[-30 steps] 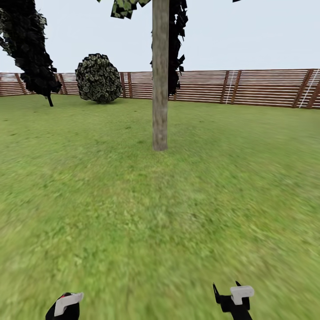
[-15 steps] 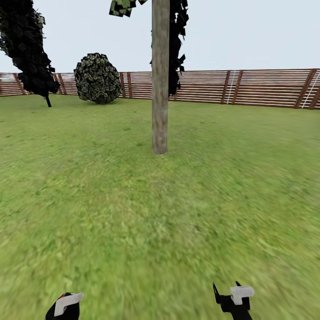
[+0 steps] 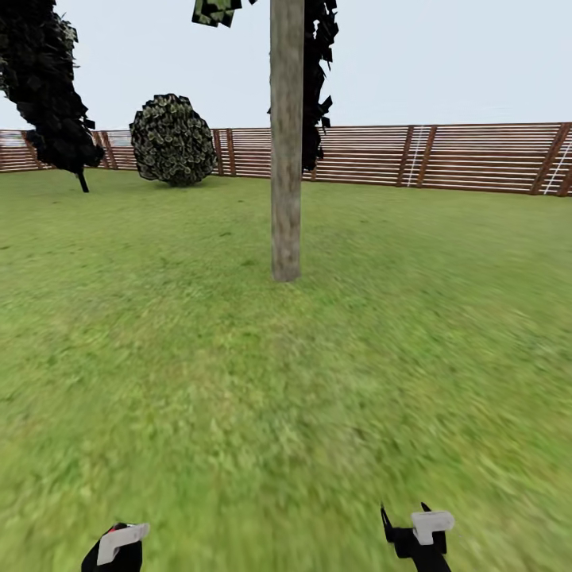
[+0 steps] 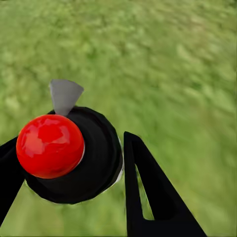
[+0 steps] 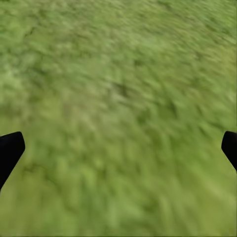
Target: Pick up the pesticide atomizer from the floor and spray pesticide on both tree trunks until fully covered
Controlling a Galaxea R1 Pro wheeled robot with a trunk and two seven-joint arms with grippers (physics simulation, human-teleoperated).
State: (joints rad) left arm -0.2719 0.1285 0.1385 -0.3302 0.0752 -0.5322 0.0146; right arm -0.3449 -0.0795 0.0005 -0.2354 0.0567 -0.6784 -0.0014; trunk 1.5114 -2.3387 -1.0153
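Heading toward the tree trunk [image 3: 286, 143], which stands upright mid-lawn, dead ahead and well apart from both arms. No pale specks visible on the bark, so my read is that spraying hasn't started.

Left tool [image 4: 74, 163] is clamped on the pesticide atomizer [image 4: 69, 155]: black round body with a red ball cap, dark fingers [image 4: 148, 192] on either side of it. It's carried low at the robot's side, probably just for transport; it will need raising and aiming at the trunk once near.

Right tool [image 3: 415, 531] holds nothing, and its fingers are spread wide in the right wrist view, with bare lawn [image 5: 118, 113] between them. Likely kept free because the left arm does the job.

View differences:
- Head view gives the layout: trunk, round bush [image 3: 173, 140], black-foliaged thin tree [image 3: 49, 87], slat fence [image 3: 445, 155]. The atomizer there is only a sliver of red and grey by the left arm.
- Left wrist view confirms the grip, which the head view can't.
- Right wrist view confirms the empty, spread fingers.
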